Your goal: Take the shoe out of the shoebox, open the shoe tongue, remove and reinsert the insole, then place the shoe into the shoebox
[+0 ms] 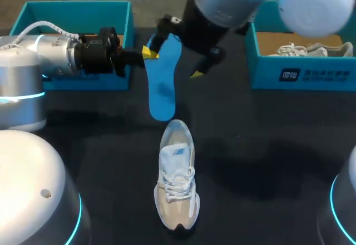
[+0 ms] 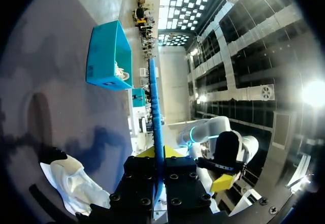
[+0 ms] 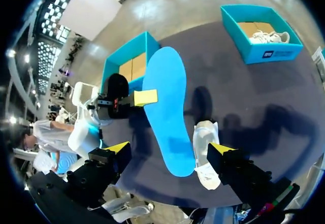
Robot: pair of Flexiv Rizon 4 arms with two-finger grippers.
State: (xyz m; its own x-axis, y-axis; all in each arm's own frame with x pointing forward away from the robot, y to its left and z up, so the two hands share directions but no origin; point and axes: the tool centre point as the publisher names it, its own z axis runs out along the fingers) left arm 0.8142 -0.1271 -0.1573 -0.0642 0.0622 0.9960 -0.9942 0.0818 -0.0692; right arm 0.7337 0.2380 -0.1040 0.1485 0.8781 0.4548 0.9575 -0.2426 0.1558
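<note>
The left claw (image 1: 148, 53) (image 2: 159, 153) is clamped on a flat bright-blue foam insole (image 1: 162, 84) (image 2: 156, 107), its yellow-tipped fingers pressed against both faces near one end. The insole is held clear of the table. In the left wrist view it shows edge-on, running straight out from between the fingers.

The right claw (image 3: 169, 148) stands spread wide, one fingertip on either side of the insole. Neither tip touches it.

Under the insole lies a dark cloth-covered table (image 1: 267, 145). A white and beige lace-up sneaker (image 1: 177, 178) (image 3: 205, 153) stands on its sole there, just short of the insole's free end. An open teal cardboard shoebox (image 1: 78, 11) (image 3: 127, 64) with a bare brown floor sits behind the left claw. A second teal shoebox (image 1: 300, 73) (image 3: 261, 51) is well apart on the right and holds another pale sneaker (image 1: 303, 49).
</note>
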